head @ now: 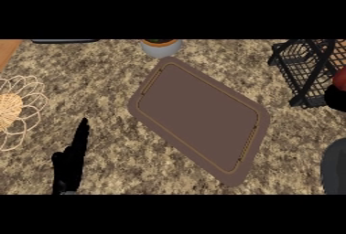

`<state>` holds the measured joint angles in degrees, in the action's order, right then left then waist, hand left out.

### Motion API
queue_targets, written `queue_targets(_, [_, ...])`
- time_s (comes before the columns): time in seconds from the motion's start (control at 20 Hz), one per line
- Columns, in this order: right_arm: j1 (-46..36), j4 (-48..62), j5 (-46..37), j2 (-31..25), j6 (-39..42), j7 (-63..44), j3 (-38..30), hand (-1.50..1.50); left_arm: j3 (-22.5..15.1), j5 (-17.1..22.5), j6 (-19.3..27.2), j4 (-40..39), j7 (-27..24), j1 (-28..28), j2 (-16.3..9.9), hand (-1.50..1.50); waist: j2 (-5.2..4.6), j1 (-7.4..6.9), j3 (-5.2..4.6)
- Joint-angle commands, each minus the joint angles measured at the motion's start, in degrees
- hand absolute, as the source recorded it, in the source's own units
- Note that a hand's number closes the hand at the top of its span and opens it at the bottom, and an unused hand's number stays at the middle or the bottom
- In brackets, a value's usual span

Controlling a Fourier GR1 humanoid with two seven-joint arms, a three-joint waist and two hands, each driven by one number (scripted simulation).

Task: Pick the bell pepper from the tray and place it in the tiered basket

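Note:
A red bell pepper (340, 78) shows partly at the right edge, beside the black wire tiered basket (305, 68) at the upper right. My right hand (336, 99) sits just under the pepper, curled round it, with the grey forearm (334, 170) below. Most of that hand is cut off by the edge. The brown tray (199, 114) lies slanted in the middle of the counter with nothing on it. At the lower left my left hand (73, 157) rests open, fingers pointing up, well away from the tray.
A woven wire mat (15, 112) lies at the left edge. A grey pot with a plant (161, 47) stands just beyond the tray's far corner. A wooden board corner (7, 51) and a dark flat object (64, 41) show at the top left.

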<state>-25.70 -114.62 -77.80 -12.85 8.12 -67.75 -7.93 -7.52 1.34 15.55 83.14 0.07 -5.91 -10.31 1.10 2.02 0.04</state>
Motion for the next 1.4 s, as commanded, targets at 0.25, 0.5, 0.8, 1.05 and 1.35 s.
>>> queue_targets(0.25, [-16.4, 1.4, -5.8, -2.7, 19.5, -7.7, -6.6, 1.50, -1.5, -1.4, 0.5, -3.3, 1.9, 2.0, 1.9, 0.00, -0.88, -1.90, -0.24])
queue_targets(0.5, [-22.9, 6.0, -6.9, -3.9, 22.4, -4.3, -12.5, 1.50, -0.6, 0.0, -1.6, -2.1, 2.0, 1.2, 0.8, 0.00, -0.86, -2.30, -0.19])
queue_targets(0.8, [-27.7, 18.6, -6.5, -8.7, 16.5, 2.6, -21.2, 1.50, 0.4, 0.0, -2.4, -4.1, -0.1, 1.5, 0.4, 0.00, -1.21, -2.64, -0.09])
queue_targets(1.05, [-29.9, 32.7, -4.4, -11.8, 9.4, 8.8, -25.2, 1.50, 0.6, 0.4, -3.0, -3.4, 0.7, 1.5, 0.7, 0.00, -1.38, -3.04, -0.05])
queue_targets(1.35, [-29.9, 45.7, -2.5, -14.5, 2.1, 13.6, -26.5, 1.50, -0.7, -2.2, -0.9, -3.1, 1.4, 1.7, 2.6, 0.00, -1.40, -2.98, -0.03])
